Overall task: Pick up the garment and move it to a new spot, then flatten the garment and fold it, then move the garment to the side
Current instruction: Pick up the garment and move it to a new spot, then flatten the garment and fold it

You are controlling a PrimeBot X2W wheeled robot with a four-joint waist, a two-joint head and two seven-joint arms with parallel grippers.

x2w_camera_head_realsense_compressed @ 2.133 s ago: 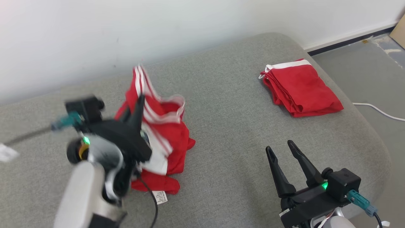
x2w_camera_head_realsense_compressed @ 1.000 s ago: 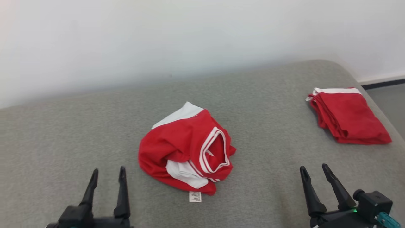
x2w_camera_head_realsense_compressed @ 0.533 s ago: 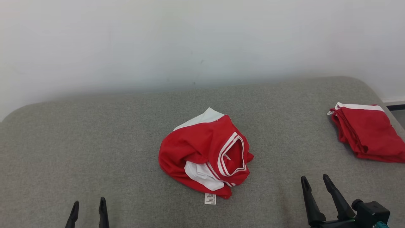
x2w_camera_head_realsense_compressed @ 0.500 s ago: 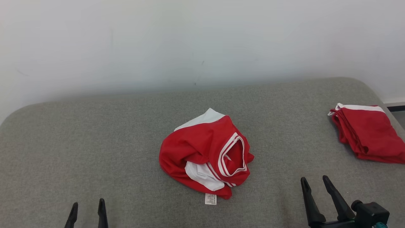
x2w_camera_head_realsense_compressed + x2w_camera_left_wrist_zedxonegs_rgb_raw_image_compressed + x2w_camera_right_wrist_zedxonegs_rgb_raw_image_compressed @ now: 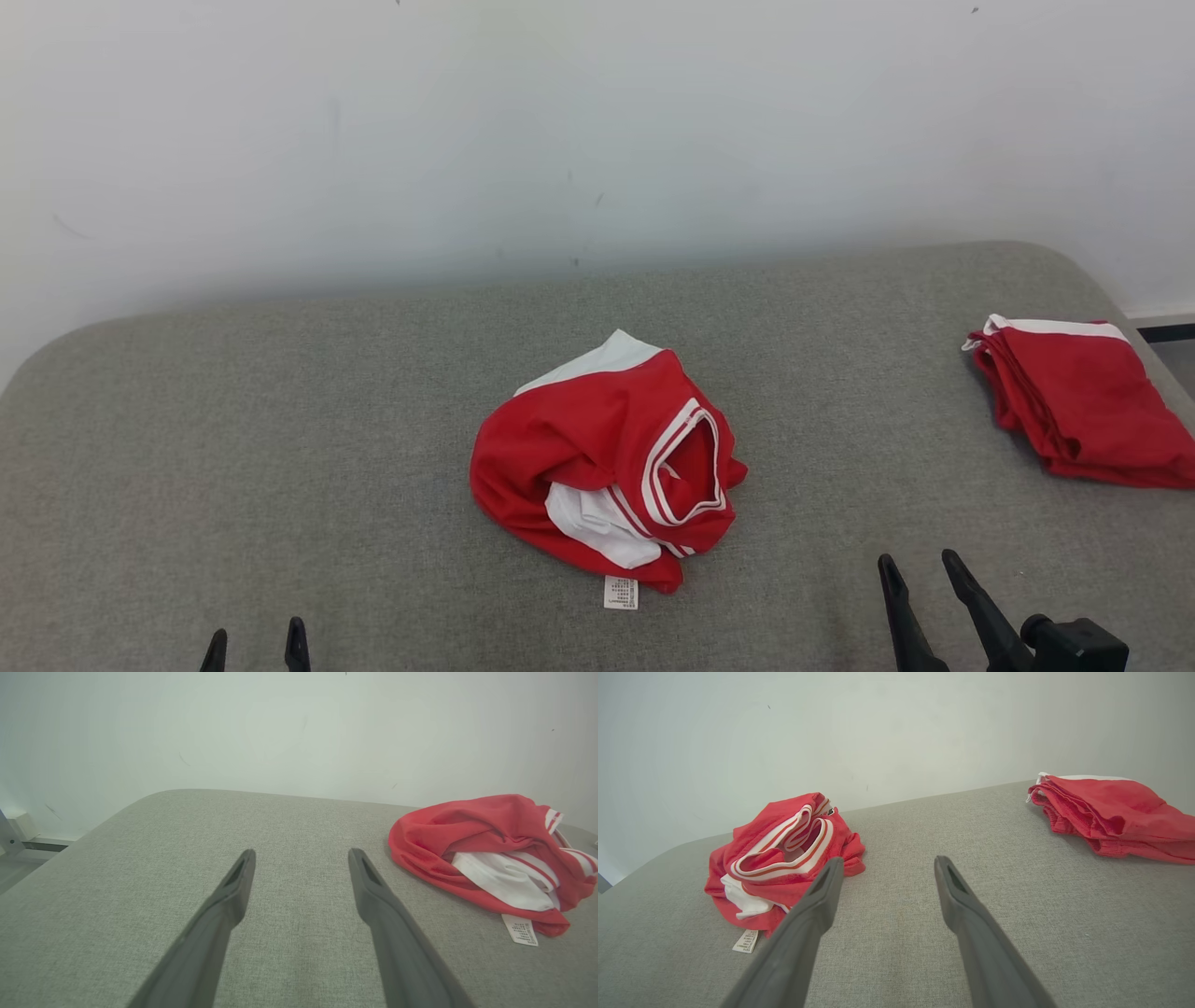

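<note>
The wide grey upholstered bench [image 5: 280,420] carries the crumpled red sports garment with white trim [image 5: 607,467] near its middle, so the step in hand is judged to be the flattening. To do it well, each claw should probably take a separate outer edge of the heap rather than its bunched centre, pinch only one layer, then draw the two edges apart low over the fabric so the folds pull out instead of rolling under. The white-banded opening on the heap's right side and the white panel at its far edge look like the clearest places to grip. A second red garment, already folded flat [image 5: 1074,401], lies well apart at the bench's right end and should be left alone. The right claw [image 5: 918,560] sits nearer the robot than the heap and off to its right, fingers spread and empty; in its wrist view the heap [image 5: 784,858] lies just left of the finger line. The left claw [image 5: 256,635], also spread and empty, sits further off to the left. A small white care label [image 5: 621,592] pokes out at the heap's near edge
</note>
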